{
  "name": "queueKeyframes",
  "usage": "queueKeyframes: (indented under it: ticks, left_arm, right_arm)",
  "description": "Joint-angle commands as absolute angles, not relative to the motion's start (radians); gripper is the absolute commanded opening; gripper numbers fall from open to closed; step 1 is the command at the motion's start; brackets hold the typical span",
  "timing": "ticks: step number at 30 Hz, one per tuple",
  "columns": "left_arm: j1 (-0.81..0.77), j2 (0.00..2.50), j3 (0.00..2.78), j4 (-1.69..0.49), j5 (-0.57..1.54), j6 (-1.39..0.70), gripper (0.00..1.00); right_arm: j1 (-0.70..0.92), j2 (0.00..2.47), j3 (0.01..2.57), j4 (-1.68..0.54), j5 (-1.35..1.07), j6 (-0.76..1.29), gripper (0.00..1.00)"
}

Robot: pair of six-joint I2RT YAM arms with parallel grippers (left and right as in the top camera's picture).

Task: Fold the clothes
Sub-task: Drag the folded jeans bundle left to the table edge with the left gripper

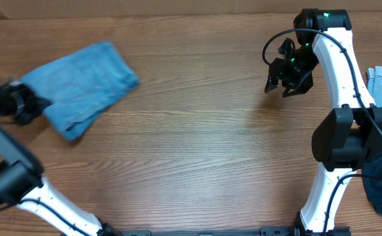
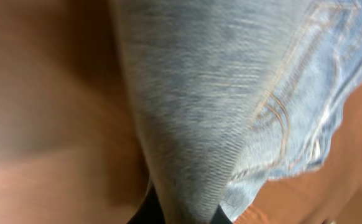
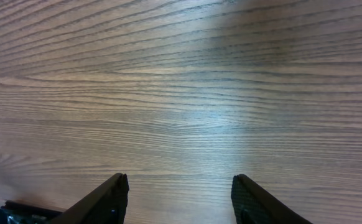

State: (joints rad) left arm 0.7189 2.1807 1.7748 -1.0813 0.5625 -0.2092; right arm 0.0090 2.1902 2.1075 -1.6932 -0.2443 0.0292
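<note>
Overhead, the folded jeans lie by the bench's left edge, the left gripper clamped on their end; only its wrist view shows pocket stitching. The right gripper hangs half-open.

The place was best taken for a robotics laboratory or test station, not a home. A wood-grain worktop was viewed from directly above, and two white-and-black jointed machines, the left arm and the right arm, were mounted at its near edge. A black cable was looped beside the right arm's wrist, and a green indicator light was lit on it. Garments were laid out as working material: jeans at the left, a dark navy garment at the right edge.
</note>
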Motion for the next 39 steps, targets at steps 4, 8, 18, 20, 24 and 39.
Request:
queueKeyframes:
  ticks: [4, 8, 18, 20, 24, 39]
  left_arm:
    - [1.024, 2.12, 1.802, -1.156, 0.548, -0.257, 0.04]
    - [1.107, 2.12, 1.802, -1.191, 0.544, -0.204, 0.04]
    - [1.028, 2.078, 1.802, -1.249, 0.481, -0.175, 1.0]
    - [1.01, 2.043, 1.802, -1.25, 0.411, -0.176, 1.0]
    - [0.937, 1.902, 1.802, -1.256, 0.113, -0.223, 1.0]
    - [0.541, 1.999, 1.802, -1.228, -0.102, -0.039, 0.25]
  right_arm:
    - [0.013, 2.134, 2.133, -1.689, -0.241, 0.029, 0.58]
    - [0.013, 2.134, 2.133, -1.681, -0.241, 0.03, 0.57]
    - [0.013, 2.134, 2.133, -1.678, -0.241, 0.03, 0.57]
    - [0.013, 2.134, 2.133, -1.674, -0.241, 0.03, 0.58]
    - [0.013, 2.134, 2.133, -1.67, -0.241, 0.03, 0.57]
    - [0.013, 2.134, 2.133, -1.655, -0.241, 0.029, 0.57]
